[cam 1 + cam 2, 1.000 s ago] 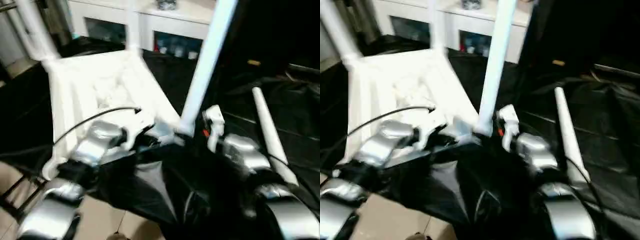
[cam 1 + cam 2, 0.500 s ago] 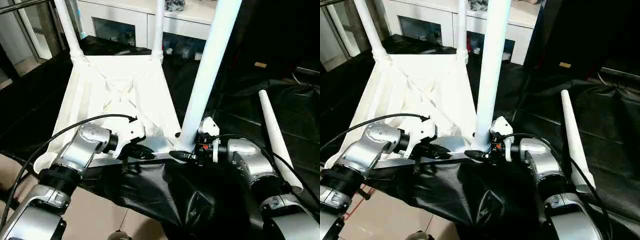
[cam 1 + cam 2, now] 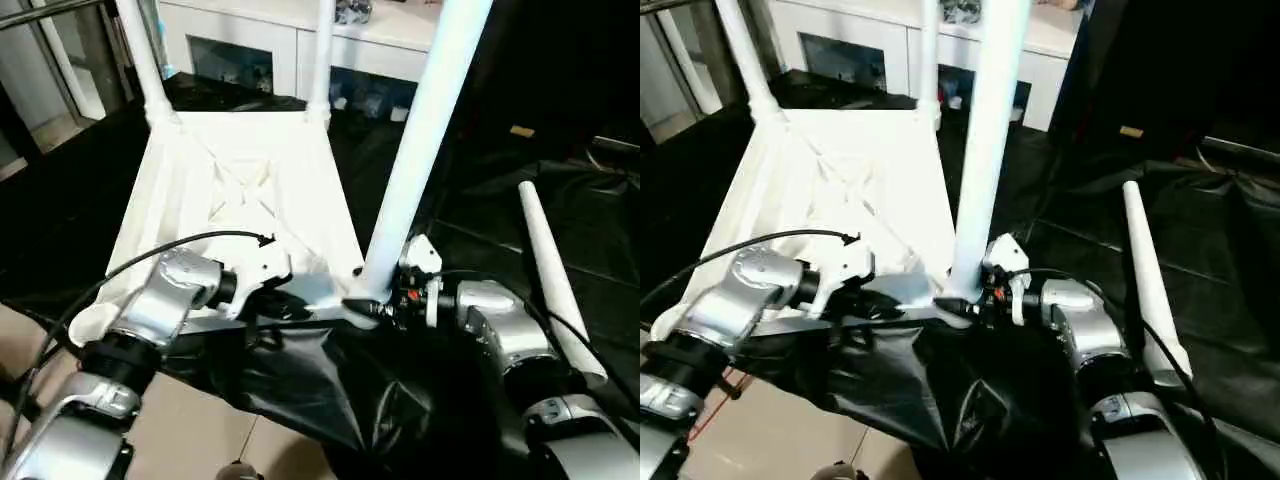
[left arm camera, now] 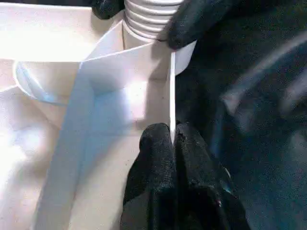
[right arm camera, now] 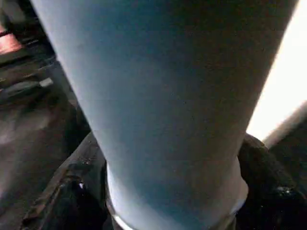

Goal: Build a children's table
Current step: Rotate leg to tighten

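**Children's table, white plastic, part-assembled, underside up**

Item: white plastic rectangular tabletop [image 3: 240, 190], ribbed underside facing up, lying on a black sheet [image 3: 330, 390] spread over the work surface. Its near edge sits at the near edge of that surface, between the two silver forearms.

Legs fitted: three long white tapered tube legs stand upright in corner sockets, namely the far-left leg [image 3: 140, 55], the far-right leg [image 3: 321, 50] and the near-right leg [image 3: 425, 130], which is the closest and largest in view. The near-left corner socket [image 3: 85, 322] holds no leg.

Leg loose: a fourth white tapered tube leg [image 3: 552, 275] lies flat on the black sheet to the right, well apart from the tabletop, beside the right forearm.

Left gripper [image 4: 171, 136]: black fingers pressed together, pinching the thin near rim wall of the tabletop just left of the near-right socket.

Right gripper [image 3: 372, 308]: black fingers set on either side of the base of the near-right leg at its socket; whether they press on it I cannot tell.

Background: white cabinet with glass doors [image 3: 290, 55] at the far side.
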